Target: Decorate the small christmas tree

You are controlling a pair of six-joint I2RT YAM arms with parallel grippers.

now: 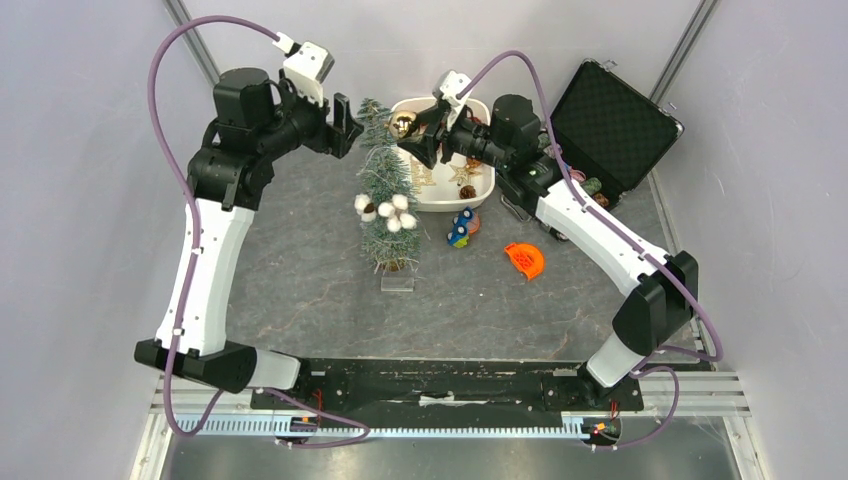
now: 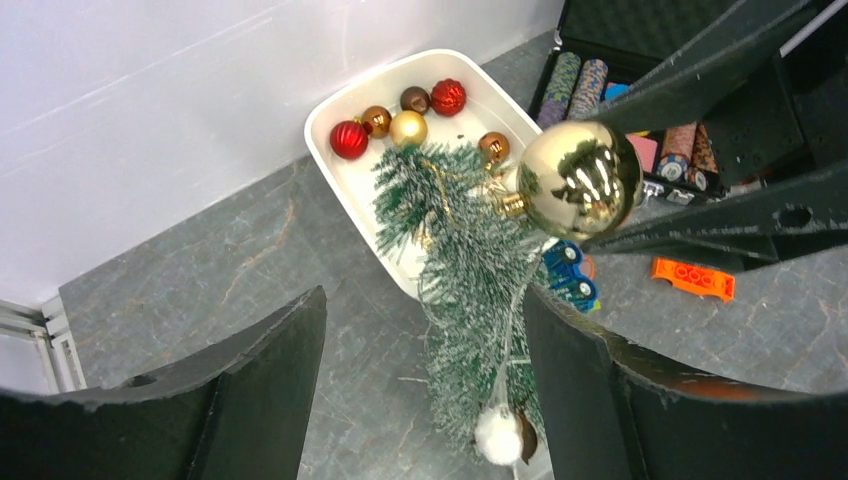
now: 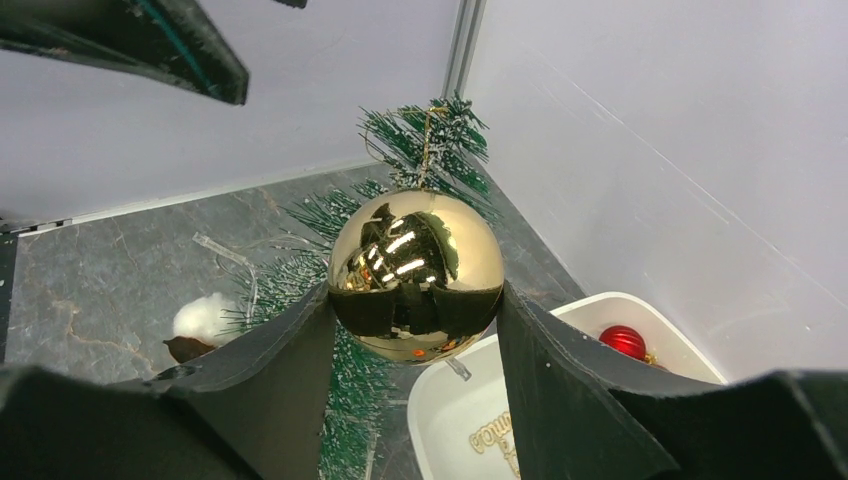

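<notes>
The small christmas tree (image 1: 385, 190) stands upright on its clear base (image 1: 397, 283) in the middle of the table, with white cotton balls (image 1: 388, 210) hanging on it. My right gripper (image 1: 412, 135) is shut on a shiny gold bauble (image 3: 415, 270), held right next to the tree's top (image 3: 430, 140); the bauble's thin cord runs up into the top twigs. My left gripper (image 1: 345, 125) stands open on the other side of the tree's top, nothing between its fingers. In the left wrist view the tree (image 2: 470, 270) and the gold bauble (image 2: 580, 180) lie beyond the open left gripper (image 2: 425, 300).
A white tray (image 1: 480, 195) behind the tree holds red, gold and brown baubles (image 2: 349, 139). An open black case (image 1: 615, 120) with poker chips sits at the back right. A blue toy car (image 1: 461, 228) and an orange piece (image 1: 525, 260) lie right of the tree.
</notes>
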